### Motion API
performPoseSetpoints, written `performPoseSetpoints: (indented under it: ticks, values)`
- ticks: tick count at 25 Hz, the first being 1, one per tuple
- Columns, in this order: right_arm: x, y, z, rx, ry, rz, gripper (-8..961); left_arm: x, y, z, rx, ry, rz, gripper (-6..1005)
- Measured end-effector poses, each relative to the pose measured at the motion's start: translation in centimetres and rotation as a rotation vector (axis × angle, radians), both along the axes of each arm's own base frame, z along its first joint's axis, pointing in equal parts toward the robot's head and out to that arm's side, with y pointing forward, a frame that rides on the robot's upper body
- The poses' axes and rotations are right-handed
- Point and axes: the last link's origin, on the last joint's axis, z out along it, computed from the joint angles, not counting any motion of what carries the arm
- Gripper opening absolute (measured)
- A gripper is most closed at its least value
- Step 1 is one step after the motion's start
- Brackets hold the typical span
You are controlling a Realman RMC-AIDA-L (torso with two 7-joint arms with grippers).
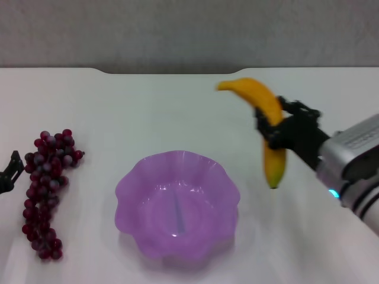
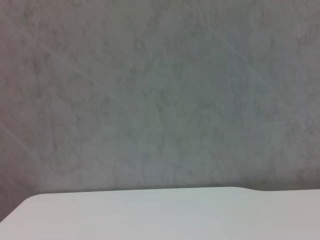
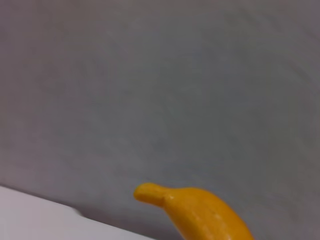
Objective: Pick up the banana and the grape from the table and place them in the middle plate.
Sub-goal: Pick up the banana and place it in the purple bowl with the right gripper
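The banana [image 1: 265, 118] hangs in the air to the right of the purple plate [image 1: 133, 183], held near its middle by my right gripper [image 1: 271, 128], which is shut on it. Its stem end points up and left; its greenish tip points down. The stem end also shows in the right wrist view [image 3: 200, 212]. The grape bunch [image 1: 47, 189] lies on the white table [image 1: 177, 112] at the left. My left gripper [image 1: 7, 171] shows only as a dark tip at the left edge, beside the grapes.
A dark notch [image 1: 166, 70] cuts the table's far edge below a grey wall. The left wrist view shows the wall and a strip of table edge [image 2: 150, 212].
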Motion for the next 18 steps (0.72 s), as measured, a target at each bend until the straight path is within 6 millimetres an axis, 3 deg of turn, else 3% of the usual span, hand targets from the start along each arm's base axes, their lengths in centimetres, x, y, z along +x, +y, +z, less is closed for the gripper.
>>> performPoseSetpoints:
  ticks: [4,8,13,18]
  values:
    - [-3.3,-0.8,-2.1,-0.097,-0.054,0.118,517,0.1,0.1,0.0,-0.002,0.008,-0.003,894]
    - [-5.1,-2.3,-4.2,-0.216,-0.057,0.181,517,0.1,0.1,0.0,-0.006,0.031,-0.007,894]
    - [-5.9,-4.0,-6.4,-0.378,-0.058,0.233,516,0.1,0.1,0.0,-0.006,0.032,-0.007,893]
    - [-4.4,-3.8,-7.1,-0.463,-0.086,0.185,516,0.2,0.1,-0.1,-0.006,0.030,-0.009,893]
